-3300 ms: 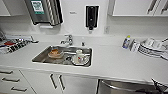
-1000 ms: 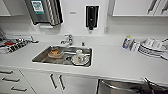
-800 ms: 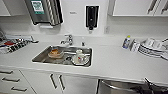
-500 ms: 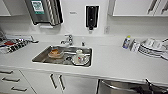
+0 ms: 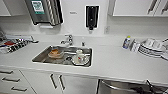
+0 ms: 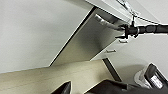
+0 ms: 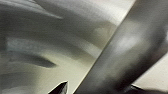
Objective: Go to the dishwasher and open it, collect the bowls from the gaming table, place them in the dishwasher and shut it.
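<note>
The dishwasher (image 5: 117,87) sits under the white tabletop (image 5: 115,62), to the right of the sink (image 5: 63,56) and beside the white cabinet doors (image 5: 56,82). Its front is stainless steel with a horizontal bar handle (image 5: 112,86) along the upper edge. In the head view the right pincer (image 5: 150,87) is a dark form at the handle's right part. In the right wrist view the handle (image 7: 125,50) crosses as a broad grey bar, close against the brushed steel front (image 7: 50,37); whether the pincer's fingers are spread or pressed onto the bar cannot be told. In the left wrist view the right arm (image 6: 147,28) reaches to the handle (image 6: 107,22) on the steel front (image 6: 85,42); the left pincer's state cannot be told.

Compared with the earlier head frames, the sink, its dishes (image 5: 80,58) and the stacked white dishes (image 5: 152,47) occupy the same positions; the dishwasher front shows no visible change.
</note>
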### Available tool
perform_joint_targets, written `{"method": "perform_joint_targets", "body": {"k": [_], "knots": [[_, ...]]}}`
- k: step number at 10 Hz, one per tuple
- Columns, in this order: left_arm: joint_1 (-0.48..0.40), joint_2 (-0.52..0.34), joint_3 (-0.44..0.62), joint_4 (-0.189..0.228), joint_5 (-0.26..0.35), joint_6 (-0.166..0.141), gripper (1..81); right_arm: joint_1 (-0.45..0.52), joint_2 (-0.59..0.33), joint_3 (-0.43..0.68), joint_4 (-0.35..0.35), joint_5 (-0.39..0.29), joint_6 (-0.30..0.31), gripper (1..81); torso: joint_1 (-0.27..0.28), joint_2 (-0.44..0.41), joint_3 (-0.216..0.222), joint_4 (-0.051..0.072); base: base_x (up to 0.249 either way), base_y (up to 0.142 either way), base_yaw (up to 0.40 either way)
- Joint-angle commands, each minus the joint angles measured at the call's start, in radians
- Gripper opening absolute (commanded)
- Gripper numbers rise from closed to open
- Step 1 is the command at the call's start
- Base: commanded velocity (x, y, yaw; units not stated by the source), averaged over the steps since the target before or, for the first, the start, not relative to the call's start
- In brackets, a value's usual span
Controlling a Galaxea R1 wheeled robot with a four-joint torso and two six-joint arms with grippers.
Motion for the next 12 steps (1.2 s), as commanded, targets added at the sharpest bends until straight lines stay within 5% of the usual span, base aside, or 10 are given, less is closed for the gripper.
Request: {"method": "perform_joint_targets", "body": {"k": [1, 12], "knots": [[-0.062, -0.036, 0.029, 0.015, 0.019, 0.008, 81.1, -0.052, -0.04, 0.01, -0.024, -0.229, -0.099, 81.1, 0.0, 0.0, 0.0, 0.0, 0.0, 0.0, 0.0], [-0.062, -0.008, 0.017, 0.011, 0.022, 0.004, 81.1, -0.227, -0.015, -0.004, -0.024, -0.126, -0.211, 81.1, 0.0, -0.001, 0.003, 0.0, 0.0, 0.0, 0.0]]}}
